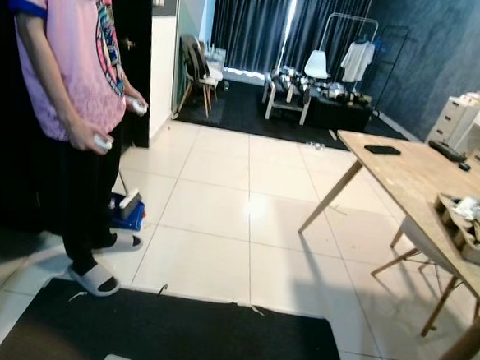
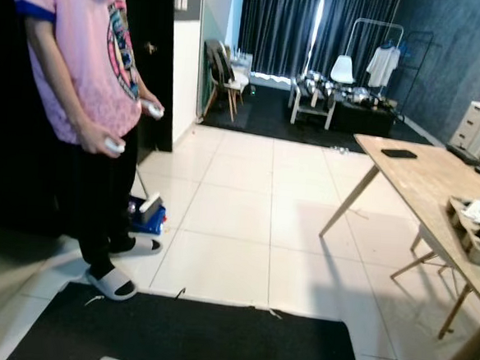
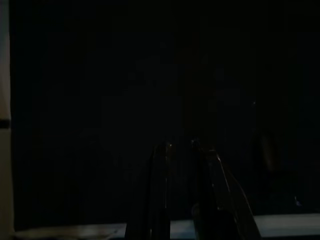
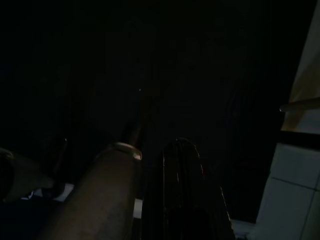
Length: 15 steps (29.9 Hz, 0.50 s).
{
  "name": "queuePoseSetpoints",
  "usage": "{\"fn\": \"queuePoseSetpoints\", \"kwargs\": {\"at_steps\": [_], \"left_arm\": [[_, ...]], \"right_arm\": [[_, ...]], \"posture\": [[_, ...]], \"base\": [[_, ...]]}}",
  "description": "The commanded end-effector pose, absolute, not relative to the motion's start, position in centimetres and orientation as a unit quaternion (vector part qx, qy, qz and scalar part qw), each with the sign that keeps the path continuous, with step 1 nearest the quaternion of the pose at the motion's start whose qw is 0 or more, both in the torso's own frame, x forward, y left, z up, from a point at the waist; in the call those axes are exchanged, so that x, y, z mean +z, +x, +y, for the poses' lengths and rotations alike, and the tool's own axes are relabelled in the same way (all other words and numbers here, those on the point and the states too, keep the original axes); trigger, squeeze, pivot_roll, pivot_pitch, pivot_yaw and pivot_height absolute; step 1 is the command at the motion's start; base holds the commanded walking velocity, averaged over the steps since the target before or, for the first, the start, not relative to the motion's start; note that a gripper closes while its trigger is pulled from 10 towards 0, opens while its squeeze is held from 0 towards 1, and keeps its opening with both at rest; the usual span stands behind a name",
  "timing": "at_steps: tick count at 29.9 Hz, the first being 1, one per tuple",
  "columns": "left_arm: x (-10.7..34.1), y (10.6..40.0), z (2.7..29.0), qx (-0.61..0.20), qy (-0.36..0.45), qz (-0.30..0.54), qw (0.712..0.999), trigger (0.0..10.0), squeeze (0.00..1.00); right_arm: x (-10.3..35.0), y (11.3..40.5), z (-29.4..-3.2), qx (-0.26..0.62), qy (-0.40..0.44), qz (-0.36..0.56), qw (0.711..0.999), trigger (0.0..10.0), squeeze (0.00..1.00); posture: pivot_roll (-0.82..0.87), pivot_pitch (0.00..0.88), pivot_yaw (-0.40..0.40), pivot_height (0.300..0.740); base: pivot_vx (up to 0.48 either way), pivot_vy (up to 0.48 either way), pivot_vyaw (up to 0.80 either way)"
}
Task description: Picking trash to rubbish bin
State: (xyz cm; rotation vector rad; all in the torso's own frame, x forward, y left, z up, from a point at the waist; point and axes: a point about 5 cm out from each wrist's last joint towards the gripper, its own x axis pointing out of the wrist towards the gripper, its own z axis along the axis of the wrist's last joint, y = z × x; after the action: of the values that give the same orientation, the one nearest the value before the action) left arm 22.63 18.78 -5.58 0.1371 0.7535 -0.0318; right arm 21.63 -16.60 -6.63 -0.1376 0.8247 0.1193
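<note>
My left end effector (image 3: 180, 150) hangs in the dark, fingers close together; my right end effector (image 4: 155, 150) I cannot tell. A person (image 1: 74, 78) stands across the floor from the wooden worktop (image 1: 413, 171).

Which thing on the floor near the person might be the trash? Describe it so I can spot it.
Start at the person in the pink shirt standing on the left. Just by their white slippers, on the edge of the black mat, lies a small pale scrap. It stands out against the dark mat.

A person (image 1: 73, 94) stands left, a table (image 1: 413, 171) right, a mat (image 1: 171, 336) in front.
</note>
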Motion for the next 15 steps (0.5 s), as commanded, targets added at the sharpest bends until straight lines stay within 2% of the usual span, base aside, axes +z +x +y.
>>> {"fn": "queuePoseSetpoints", "kwargs": {"at_steps": [1, 10, 15], "left_arm": [[-5.74, 22.44, 18.48, -0.018, 0.060, 0.369, 0.927, 10.0, 0.00], [-5.81, 22.30, 18.53, -0.018, 0.061, 0.370, 0.927, 10.0, 0.00], [-5.85, 22.22, 18.54, -0.017, 0.060, 0.370, 0.927, 10.0, 0.00]], "right_arm": [[-6.82, 21.26, -17.00, 0.051, -0.060, 0.404, 0.911, 10.0, 0.00], [-6.81, 21.24, -16.63, 0.057, -0.044, 0.401, 0.913, 10.0, 0.00], [-6.83, 21.20, -16.62, 0.059, -0.043, 0.400, 0.913, 10.0, 0.00]], "posture": [[-0.03, 0.068, -0.073, 0.740], [-0.03, 0.071, -0.073, 0.740], [-0.03, 0.073, -0.074, 0.740]], "base": [[0.345, 0.000, 0.00], [0.340, 0.000, 0.00], [0.336, 0.000, -0.69]]}}
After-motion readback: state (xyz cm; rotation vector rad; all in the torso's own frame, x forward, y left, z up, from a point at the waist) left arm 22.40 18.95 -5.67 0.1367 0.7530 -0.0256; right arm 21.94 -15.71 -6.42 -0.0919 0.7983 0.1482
